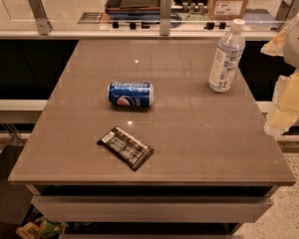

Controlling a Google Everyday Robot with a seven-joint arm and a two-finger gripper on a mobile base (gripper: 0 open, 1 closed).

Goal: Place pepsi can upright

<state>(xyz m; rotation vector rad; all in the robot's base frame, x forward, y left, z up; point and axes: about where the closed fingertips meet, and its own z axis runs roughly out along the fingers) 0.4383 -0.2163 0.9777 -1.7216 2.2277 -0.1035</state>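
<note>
pepsi can (130, 94): glossy metal. water bottle (226, 59): clear plastic. table (199, 133): smooth, semi-gloss. gripper (287, 101), right edge beside table: matt cream plastic.

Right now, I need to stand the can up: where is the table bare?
Bare: the front right, between snack wrapper and table edge; the left rear, behind the pepsi can. Tighter between can and wrapper, and by the water bottle, near the gripper at the right edge.

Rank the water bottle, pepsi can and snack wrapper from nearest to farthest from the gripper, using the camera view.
1. Water bottle, standing at the back right of the table, nearest the gripper at the table's right edge.
2. Pepsi can, on its side mid-table, and snack wrapper, front left of centre: both far, too close to call.
</note>
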